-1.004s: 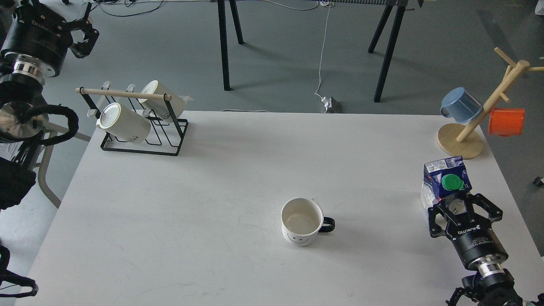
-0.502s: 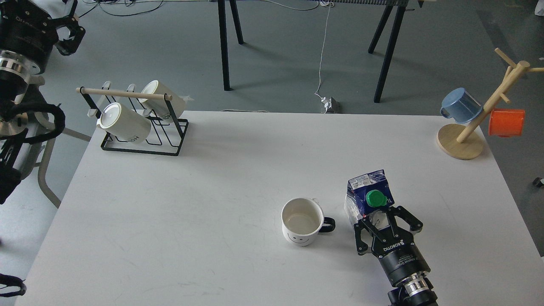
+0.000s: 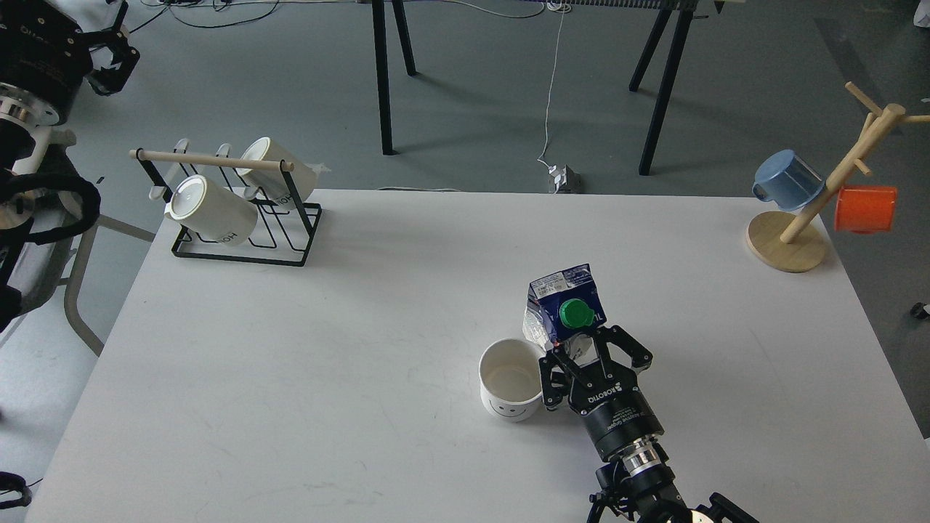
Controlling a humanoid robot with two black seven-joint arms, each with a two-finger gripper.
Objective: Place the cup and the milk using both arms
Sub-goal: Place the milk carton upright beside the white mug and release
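Milk carton: shifted leftward across the table since the earlier frames, from the right edge to a spot just beside the cup, borne there by the right gripper. Right gripper: fingers closed on the lower body of the carton, gripping from the near side; the green cap faces up and toward the camera, and the carton leans slightly left (whether its base touches the table cannot be told, the gripper hiding it). Held low on the body, probably so the carton can be set down upright next to the cup. Cup: white, smiley face toward the camera, upright, empty by the look of it, standing near the table's front centre; its handle side is covered by the gripper, which appears to touch or nearly touch the rim there. That closeness is the chief obstacle: a further leftward push would likely nudge the cup. Farther back, left: black wire rack with two white mugs lying on it, well apart from the work. Farther back, right: wooden mug tree carrying a blue cup and an orange cup, also well apart. Left gripper: raised at the far upper left, off the table, holding nothing, fingers seemingly spread.
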